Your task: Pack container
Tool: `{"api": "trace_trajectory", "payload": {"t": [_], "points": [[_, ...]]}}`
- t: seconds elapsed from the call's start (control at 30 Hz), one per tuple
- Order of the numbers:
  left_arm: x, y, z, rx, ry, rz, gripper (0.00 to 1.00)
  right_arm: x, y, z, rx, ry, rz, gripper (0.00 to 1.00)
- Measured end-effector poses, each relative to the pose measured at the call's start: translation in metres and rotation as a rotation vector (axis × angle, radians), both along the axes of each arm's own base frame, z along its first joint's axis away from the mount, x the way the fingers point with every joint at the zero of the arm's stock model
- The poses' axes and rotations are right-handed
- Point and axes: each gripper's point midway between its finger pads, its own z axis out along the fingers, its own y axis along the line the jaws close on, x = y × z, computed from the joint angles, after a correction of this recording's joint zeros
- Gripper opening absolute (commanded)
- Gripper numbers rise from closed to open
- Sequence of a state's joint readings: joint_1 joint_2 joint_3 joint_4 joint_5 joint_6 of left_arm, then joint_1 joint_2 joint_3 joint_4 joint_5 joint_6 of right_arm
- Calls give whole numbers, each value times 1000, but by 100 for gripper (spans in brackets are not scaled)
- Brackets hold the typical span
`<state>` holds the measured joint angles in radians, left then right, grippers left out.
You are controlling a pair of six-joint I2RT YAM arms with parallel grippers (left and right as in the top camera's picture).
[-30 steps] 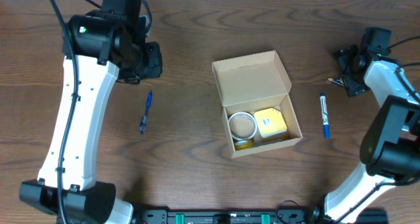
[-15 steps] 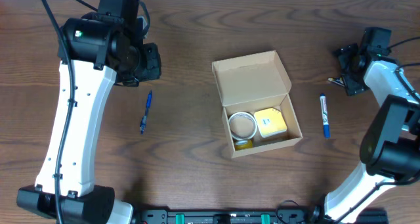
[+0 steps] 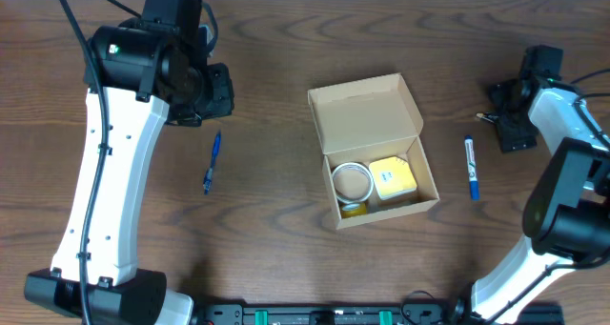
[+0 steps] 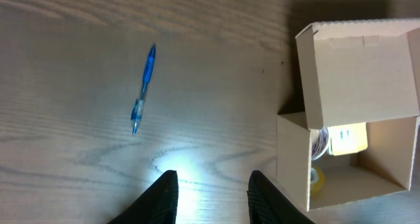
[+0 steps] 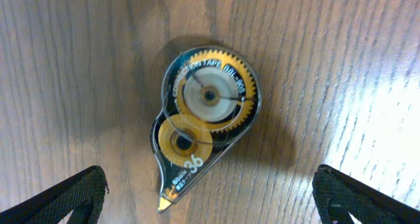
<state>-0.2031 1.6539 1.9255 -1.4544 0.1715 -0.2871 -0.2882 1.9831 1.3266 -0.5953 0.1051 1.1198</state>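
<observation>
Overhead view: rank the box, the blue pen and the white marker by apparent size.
1. Box, by far the largest.
2-3. Marker and pen: alike in length, marker slightly thicker; too close to rank.

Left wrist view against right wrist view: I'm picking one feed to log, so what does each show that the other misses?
Only the left wrist view shows the blue pen lying on the table and the open container with a tape roll inside. Only the right wrist view shows a correction tape dispenser lying flat on the wood. Both show the wooden table, with the left gripper and right gripper each open, holding nothing.
</observation>
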Motion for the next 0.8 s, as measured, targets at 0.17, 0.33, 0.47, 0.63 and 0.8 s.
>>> {"api": "trace_trajectory", "payload": {"t": [0.17,0.33,0.47,0.63,0.8], "points": [[-3,4,-2,24,12,3,36,-2,-11,1,-24,1,-33,99],[-4,6,-2,32,14,5,36,4,-25,5,-55,-40,-46,93],[-4,6,-2,32,14,5,36,5,-33,5,-63,-50,-56,94],[-4,6,-2,32,15,7,36,7,-32,-13,-38,-31,-38,92],[-4,6,-2,31,17,10,36,13,-34,-14,-44,-51,-38,68]]}}
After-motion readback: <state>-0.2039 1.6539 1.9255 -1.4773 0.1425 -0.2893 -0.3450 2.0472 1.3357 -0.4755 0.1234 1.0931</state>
